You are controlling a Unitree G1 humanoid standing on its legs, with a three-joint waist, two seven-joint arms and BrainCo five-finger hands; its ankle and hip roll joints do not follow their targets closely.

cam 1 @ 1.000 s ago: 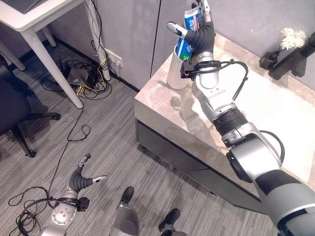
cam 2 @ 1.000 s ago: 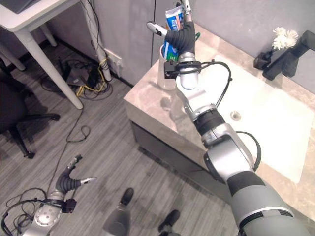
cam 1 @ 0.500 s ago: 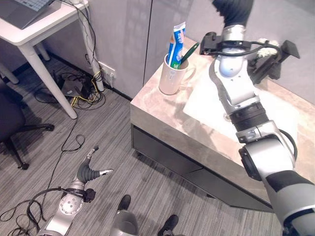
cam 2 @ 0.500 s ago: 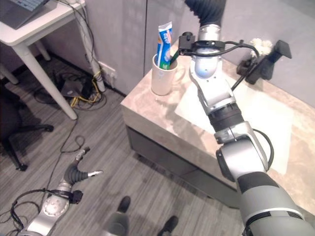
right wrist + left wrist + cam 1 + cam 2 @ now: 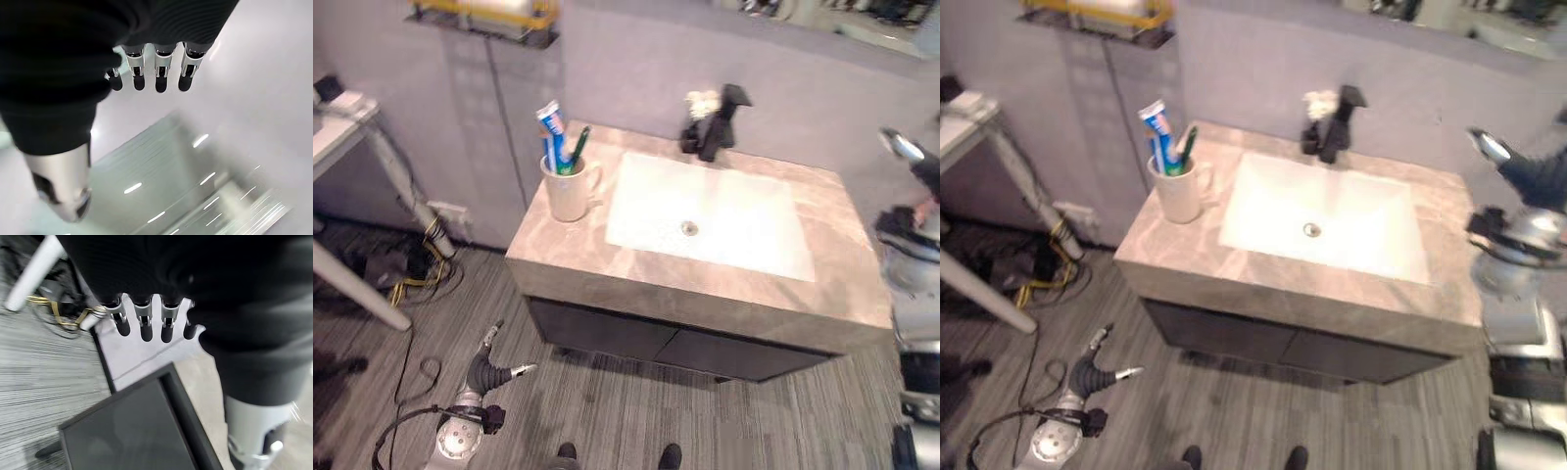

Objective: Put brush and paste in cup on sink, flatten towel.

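Two task things, a blue-and-white toothpaste tube [image 5: 549, 132] and a green toothbrush [image 5: 576, 149], stand upright together in a cream mug [image 5: 570, 191]. The mug sits on the marble tabletop [image 5: 734, 284] at about 9 o'clock from the white sink basin [image 5: 705, 213], close to the tabletop's left edge, with its handle turned toward the basin. At 12 o'clock from the basin a black faucet [image 5: 719, 122] rises from the back edge, and just beside it lies a small pale thing [image 5: 702, 101], perhaps a flower, though it is too blurred to be sure. A dark cabinet front [image 5: 646, 338] runs under the tabletop, above the grey plank floor [image 5: 607, 421].

The left robot hand [image 5: 489, 367] hangs low over the floor at about 7 o'clock from the cabinet, well apart from the mug; its fingers [image 5: 142, 328] are straight and spread in its wrist view, holding nothing. The right robot hand [image 5: 1518, 171] is raised at about 3 o'clock, beyond the tabletop's right end, its fingers [image 5: 159, 78] straight in a row against a pale wall, also empty. A white desk leg [image 5: 367, 279] slants at far left above a tangle of cables [image 5: 411, 279].
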